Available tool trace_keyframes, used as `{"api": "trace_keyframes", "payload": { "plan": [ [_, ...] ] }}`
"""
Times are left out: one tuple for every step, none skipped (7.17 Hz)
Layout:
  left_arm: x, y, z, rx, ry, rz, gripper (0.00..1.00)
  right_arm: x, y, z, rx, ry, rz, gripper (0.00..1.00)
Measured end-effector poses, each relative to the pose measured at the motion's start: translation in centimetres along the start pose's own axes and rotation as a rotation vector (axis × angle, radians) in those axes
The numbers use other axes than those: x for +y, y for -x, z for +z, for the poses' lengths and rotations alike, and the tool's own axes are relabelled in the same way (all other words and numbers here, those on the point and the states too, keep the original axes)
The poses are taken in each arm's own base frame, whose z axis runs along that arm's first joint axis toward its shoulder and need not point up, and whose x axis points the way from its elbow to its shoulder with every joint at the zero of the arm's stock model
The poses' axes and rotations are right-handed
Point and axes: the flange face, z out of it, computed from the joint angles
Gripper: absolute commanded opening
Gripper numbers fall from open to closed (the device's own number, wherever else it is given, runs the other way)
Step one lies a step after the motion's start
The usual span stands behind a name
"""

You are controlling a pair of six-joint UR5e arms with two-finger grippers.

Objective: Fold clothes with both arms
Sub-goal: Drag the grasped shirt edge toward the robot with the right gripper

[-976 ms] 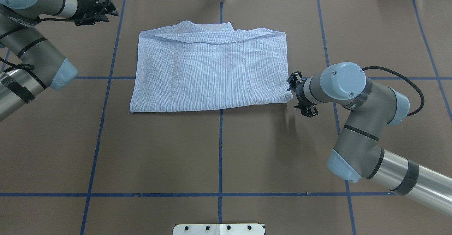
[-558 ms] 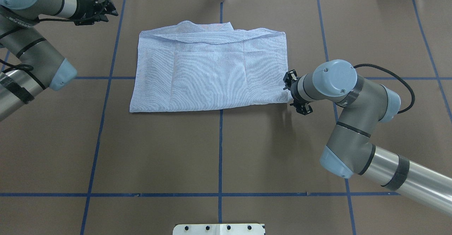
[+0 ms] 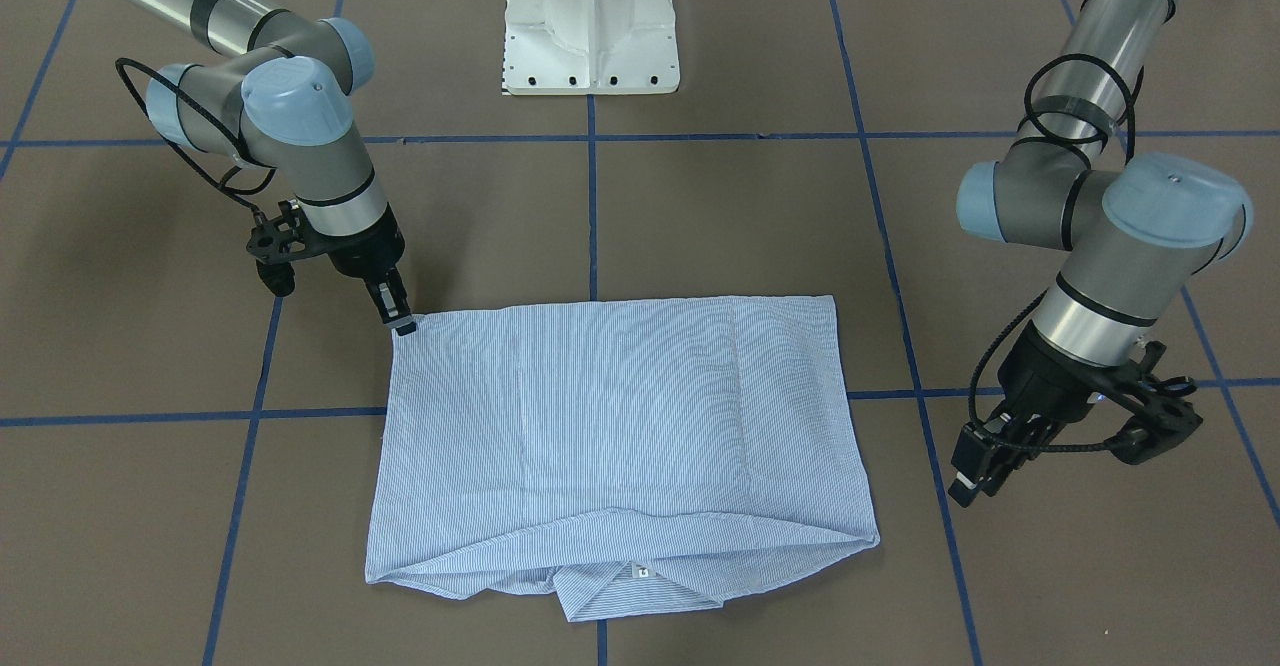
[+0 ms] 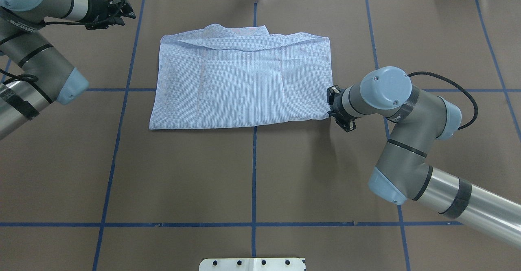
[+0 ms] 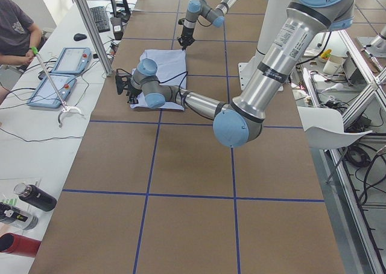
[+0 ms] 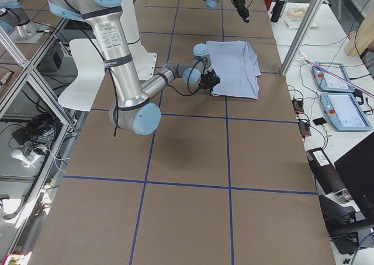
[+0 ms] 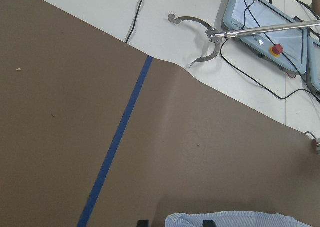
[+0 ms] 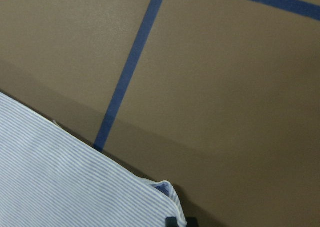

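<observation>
Since before, right tool drawn in to corner of shirt, pinching it, left tool unmoved, spread

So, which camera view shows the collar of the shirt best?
The exterior front-facing view: the collar lies at the near edge there, with its small label visible. The overhead view shows it only from behind, at the far edge; the side views show it too small, and the wrist cameras catch only edges of the shirt.

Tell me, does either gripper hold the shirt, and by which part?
The right gripper is at one corner of the shirt; a closed grip cannot be told. The left gripper holds nothing.
</observation>
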Motion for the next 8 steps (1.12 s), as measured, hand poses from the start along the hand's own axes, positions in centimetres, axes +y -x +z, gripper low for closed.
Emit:
{"api": "trace_keyframes", "payload": {
  "plan": [
    [0.0,0.0,0.0,0.0,0.0,-0.001,0.47,0.1,0.1,-0.6,-0.001,0.015,-0.008,0.0],
    [0.0,0.0,0.0,0.001,0.0,-0.001,0.47,0.1,0.3,-1.6,0.003,0.042,-0.022,0.0],
    [0.0,0.0,0.0,0.001,0.0,-0.002,0.47,-0.3,0.2,-3.5,0.005,0.079,-0.03,0.0],
    [0.0,0.0,0.0,0.001,0.001,-0.003,0.47,-1.1,-1.4,-6.1,0.003,0.11,-0.038,0.0],
    [0.0,0.0,0.0,0.001,0.001,-0.005,0.48,-1.6,-4.8,-9.0,0.007,0.14,-0.058,0.0],
    [0.1,-0.1,0.0,0.002,0.003,-0.007,0.48,-0.4,-9.8,-11.3,0.044,0.18,-0.104,0.0],
    [0.2,-0.3,0.0,0.005,0.006,-0.008,0.48,1.9,-14.6,-12.2,0.108,0.226,-0.165,0.0],
    [0.6,-0.8,-0.2,0.015,0.011,-0.005,0.48,4.4,-18.6,-12.5,0.182,0.278,-0.225,0.0]
  ]
}}
